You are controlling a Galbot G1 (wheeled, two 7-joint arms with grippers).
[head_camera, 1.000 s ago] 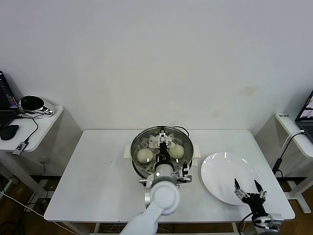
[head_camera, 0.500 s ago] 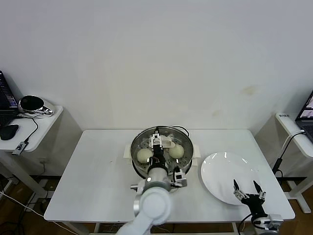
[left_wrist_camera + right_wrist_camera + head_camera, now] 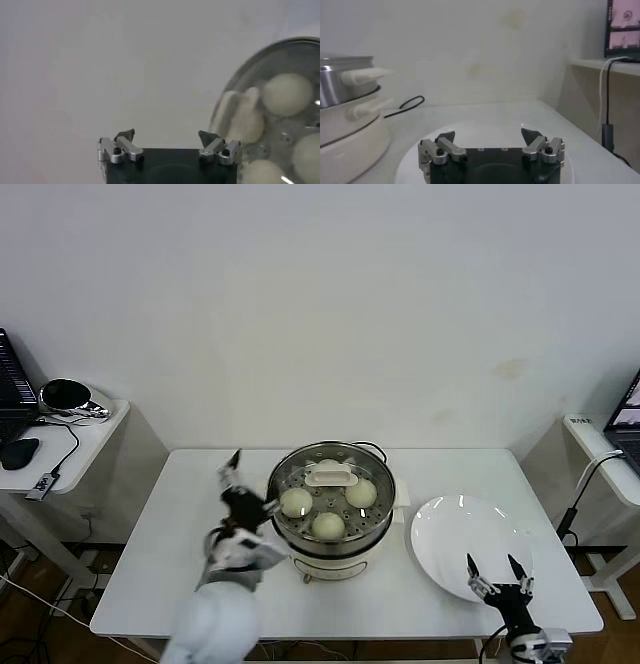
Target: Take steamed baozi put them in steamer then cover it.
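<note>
So the steamer (image 3: 330, 509) sits mid-worktop (image 3: 180, 524) with buns on its perforated tray: I count three steamed baozi clearly, one at about 9 o'clock in the pot (image 3: 295, 502), one at 3 o'clock (image 3: 361, 493), one at 6 o'clock (image 3: 328, 526). There might be a fourth at 12 o'clock, tucked behind the white handle piece (image 3: 330, 475) in the middle, but I only see a pale sliver there, so don't quote me.

The left end effector (image 3: 238, 480) is off the steamer's 9 o'clock side, just beside the rim, fingers spread wide with nothing between them. The right end effector (image 3: 497, 576) hangs at the 5 o'clock edge of the white plate (image 3: 455, 534), also spread and carrying nothing. The plate has no buns left on it.

My read is the loading is done or nearly so, and the steamer is already covered. There's a clear lid on the pot, and that white handle belongs to it.

What could go wrong:
- The left end effector is close to the pot wall, so a sloppy swing could clip the rim or the side handle and shove the whole steamer.
- Those buns look soft, so a lid knocked off-centre could squash one.
- The right arm could nudge the plate off the front edge.
</note>
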